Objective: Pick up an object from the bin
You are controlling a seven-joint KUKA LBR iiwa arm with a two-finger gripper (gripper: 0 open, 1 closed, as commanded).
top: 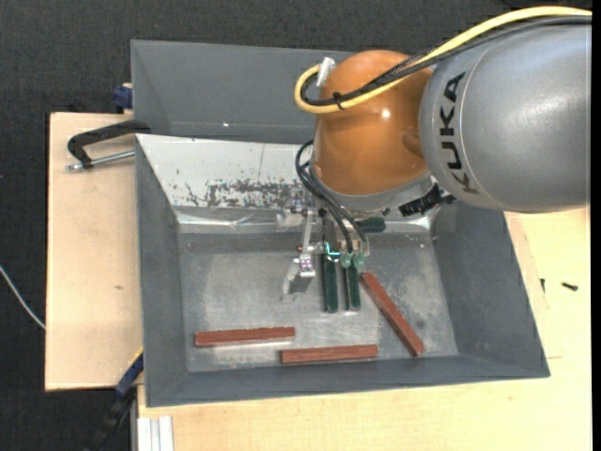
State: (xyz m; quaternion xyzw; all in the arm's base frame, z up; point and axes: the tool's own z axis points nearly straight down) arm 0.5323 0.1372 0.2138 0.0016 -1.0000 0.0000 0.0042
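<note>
Red-brown sticks [244, 336]: 3 | grey bin [158, 252]: 1 | arm [512, 111]: 1

Set above the grey metal bin [155, 252], looking down into it and tilted somewhat to one side; near enough to take in the walls and the floor, with a margin of surroundings beyond the rim; aimed roughly at the middle of the floor; crossed at upper right by the arm [526, 111], reaching in from the right, large and close to the lens.
</note>
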